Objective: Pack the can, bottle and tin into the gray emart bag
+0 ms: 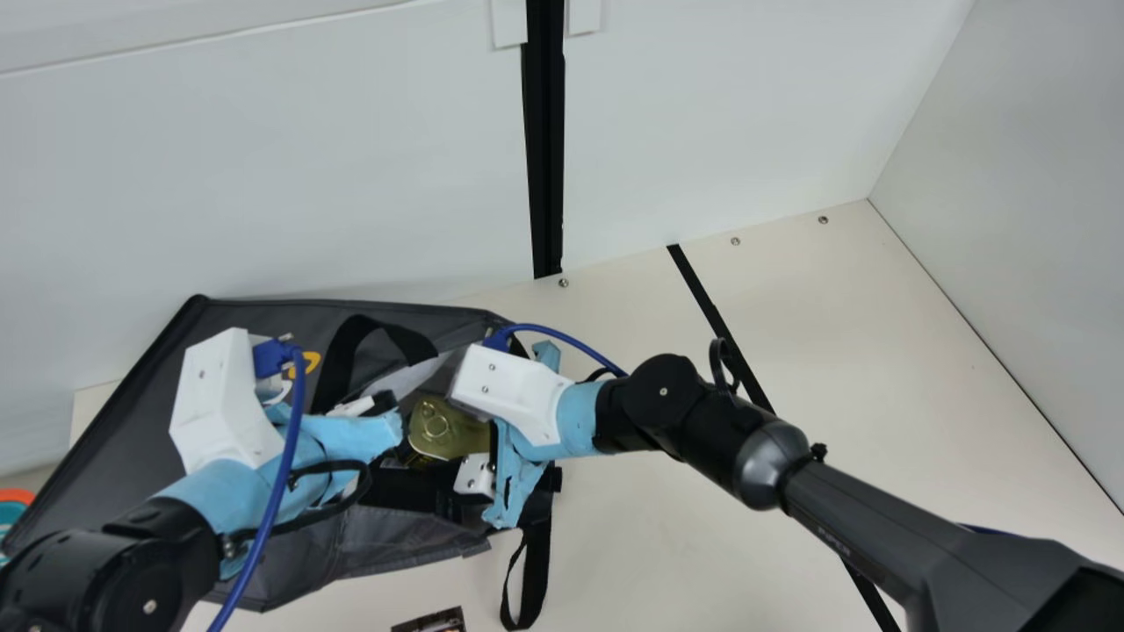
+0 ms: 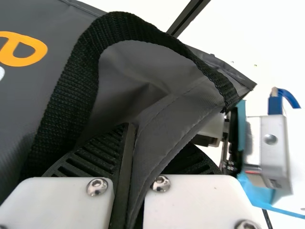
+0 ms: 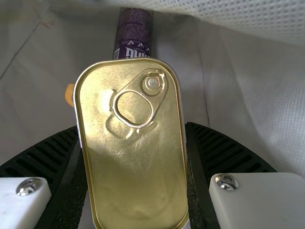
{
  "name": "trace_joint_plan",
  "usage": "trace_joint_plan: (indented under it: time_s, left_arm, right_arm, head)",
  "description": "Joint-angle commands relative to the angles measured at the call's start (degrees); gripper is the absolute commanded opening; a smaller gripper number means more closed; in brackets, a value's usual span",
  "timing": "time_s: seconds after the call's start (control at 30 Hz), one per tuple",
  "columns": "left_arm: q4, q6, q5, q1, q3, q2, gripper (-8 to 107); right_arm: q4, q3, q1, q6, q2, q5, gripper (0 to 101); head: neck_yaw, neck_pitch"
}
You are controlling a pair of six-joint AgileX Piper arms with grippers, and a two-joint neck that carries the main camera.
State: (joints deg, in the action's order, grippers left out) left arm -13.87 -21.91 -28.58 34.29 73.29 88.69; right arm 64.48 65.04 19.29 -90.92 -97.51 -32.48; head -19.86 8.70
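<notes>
The gray bag lies on its side in the main view, its mouth toward my right arm. My left gripper is at the upper rim of its mouth. In the left wrist view my left gripper is shut on the fold of gray cloth beside a black handle. My right gripper is at the bag's mouth, holding the golden tin. In the right wrist view my right gripper is shut on the long sides of the tin, with a purple cylinder farther inside the bag's pale lining.
A black handle strap hangs from the mouth onto the cream table. A dark printed item lies near the bottom edge. An orange and teal object is at the far left. White panels stand behind the bag.
</notes>
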Motion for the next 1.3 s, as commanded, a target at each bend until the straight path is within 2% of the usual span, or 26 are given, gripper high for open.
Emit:
trace_joint_plan:
  time_s: [0.0,0.5,1.27]
  left_arm:
    - [0.0,0.0,0.0,0.0,0.0,0.0,10]
    - [0.0,0.0,0.0,0.0,0.0,0.0,10]
    - [0.0,0.0,0.0,0.0,0.0,0.0,10]
  right_arm:
    - [0.3,0.4,0.3,-0.7,-0.9,0.3,0]
    - [3.6,3.1,1.5,-4.5,-4.9,1.9,1]
    - [6.0,3.0,1.2,-6.4,-4.8,3.4,78]
  head:
    - [-0.1,1.3]
    - [-0.1,1.3]
    - [-0.1,1.3]
